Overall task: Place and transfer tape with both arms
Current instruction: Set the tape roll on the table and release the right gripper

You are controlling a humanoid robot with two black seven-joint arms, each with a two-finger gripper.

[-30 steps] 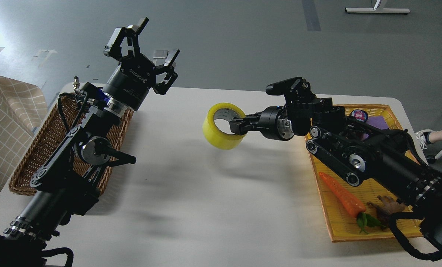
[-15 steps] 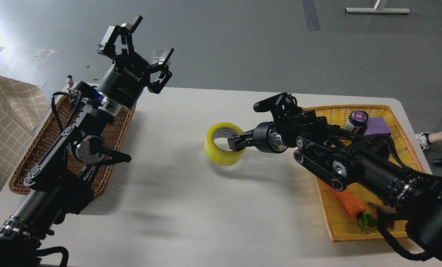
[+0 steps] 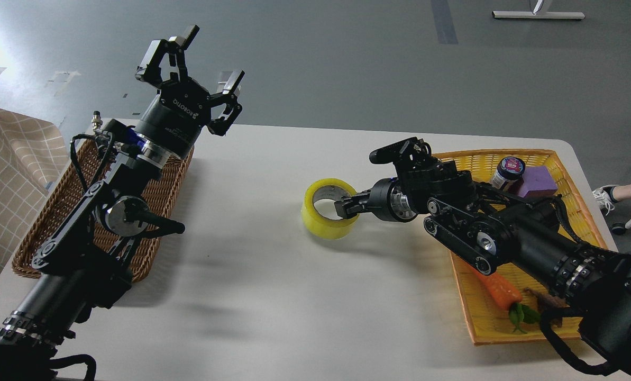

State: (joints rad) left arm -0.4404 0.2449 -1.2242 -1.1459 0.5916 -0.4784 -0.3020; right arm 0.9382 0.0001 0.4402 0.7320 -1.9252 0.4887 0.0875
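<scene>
The yellow tape roll (image 3: 326, 219) rests on or just above the white table (image 3: 273, 296) near its middle, with its grey-white core facing up. My right gripper (image 3: 345, 207) comes in from the right and is shut on the roll's right wall, one finger inside the core. My left gripper (image 3: 193, 63) is open and empty, raised high above the table's far left edge, far from the tape.
A brown wicker basket (image 3: 45, 233) lies at the left under my left arm. A yellow tray (image 3: 569, 206) at the right holds a jar (image 3: 508, 170), a purple block (image 3: 540, 180), a carrot (image 3: 500, 288) and a brown item.
My right gripper has lowered the tape from mid-air down to the table and shifted it slightly right. My left gripper has drifted a little left and stays open.
</scene>
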